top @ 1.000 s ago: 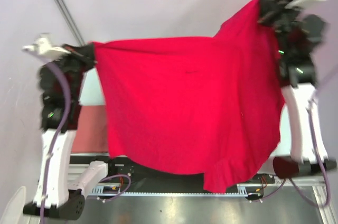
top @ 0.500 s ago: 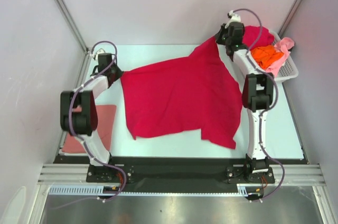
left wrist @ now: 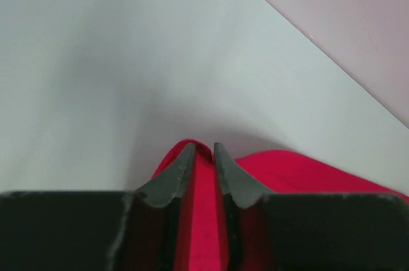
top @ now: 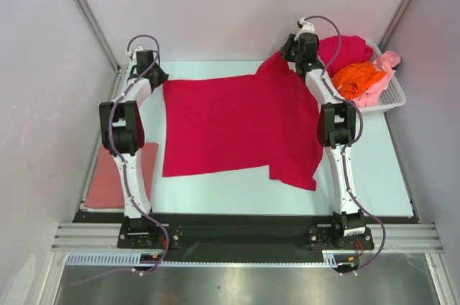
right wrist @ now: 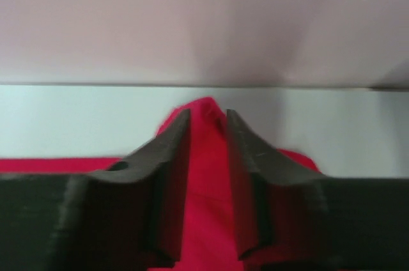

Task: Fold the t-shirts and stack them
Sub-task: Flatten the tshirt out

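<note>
A crimson t-shirt (top: 237, 129) lies spread flat on the table, its near right sleeve sticking out toward the near side. My left gripper (top: 159, 77) is at the shirt's far left corner. In the left wrist view its jaws (left wrist: 204, 149) stand slightly apart with red cloth (left wrist: 203, 207) lying between them. My right gripper (top: 286, 57) is at the far right corner, where the cloth bunches up. There too the jaws (right wrist: 208, 114) are a little apart over a ridge of red cloth (right wrist: 204, 175). A folded salmon pink t-shirt (top: 115, 175) lies at the left edge.
A white slotted basket (top: 392, 93) at the far right holds an orange t-shirt (top: 357, 77), a light pink t-shirt (top: 388, 64) and another crimson t-shirt (top: 345, 49). Walls close in the table at the back and both sides.
The arms swung the crimson shirt down from the air and laid it flat on the table, pulling it toward the far edge. Both grippers' jaws have parted a little.
</note>
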Motion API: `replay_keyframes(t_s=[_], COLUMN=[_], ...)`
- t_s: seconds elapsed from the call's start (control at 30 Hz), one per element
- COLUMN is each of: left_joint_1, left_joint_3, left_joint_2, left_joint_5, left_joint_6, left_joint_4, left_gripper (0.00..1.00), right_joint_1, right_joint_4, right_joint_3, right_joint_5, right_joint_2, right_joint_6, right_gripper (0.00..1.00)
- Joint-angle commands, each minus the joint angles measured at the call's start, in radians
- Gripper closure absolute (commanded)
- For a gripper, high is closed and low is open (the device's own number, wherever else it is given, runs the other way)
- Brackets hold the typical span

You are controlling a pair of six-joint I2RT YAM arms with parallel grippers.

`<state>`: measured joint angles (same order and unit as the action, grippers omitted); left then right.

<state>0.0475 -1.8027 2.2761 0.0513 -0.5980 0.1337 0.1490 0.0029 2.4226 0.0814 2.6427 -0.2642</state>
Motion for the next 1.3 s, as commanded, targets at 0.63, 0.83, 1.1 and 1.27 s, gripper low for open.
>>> replay_keyframes(t_s=[0.63, 0.83, 1.1, 1.27], left_joint_1=[-0.099, -0.202, -0.202, -0.146], left_joint_3=[0.405, 0.615, 0.868, 0.968], left_joint_2=[-0.598, -0.684, -0.935, -1.020], left_joint_5=[0.004, -0.069, -0.039, -0.010], left_joint_6=[0.179, 0.178, 0.047, -0.054], left_joint_4=[0.458, 0.523, 0.566, 0.557], left_gripper=[0.25, 0.33, 0.35, 0.39], right_joint_1=[-0.042, -0.011, -0.141, -0.198], right_joint_4=[-0.848, -0.788, -0.800, -0.922], right_joint_3=[-0.529, -1.025, -1.424, -1.548], right_joint_5=[0.000, 0.046, 0.259, 0.221], right_joint_2=[-0.617, -0.949, -1.318, -1.417], right_joint_6=[-0.063, -0.098, -0.191, -0.242], right_gripper=[0.13, 0.12, 0.35, 0.51])
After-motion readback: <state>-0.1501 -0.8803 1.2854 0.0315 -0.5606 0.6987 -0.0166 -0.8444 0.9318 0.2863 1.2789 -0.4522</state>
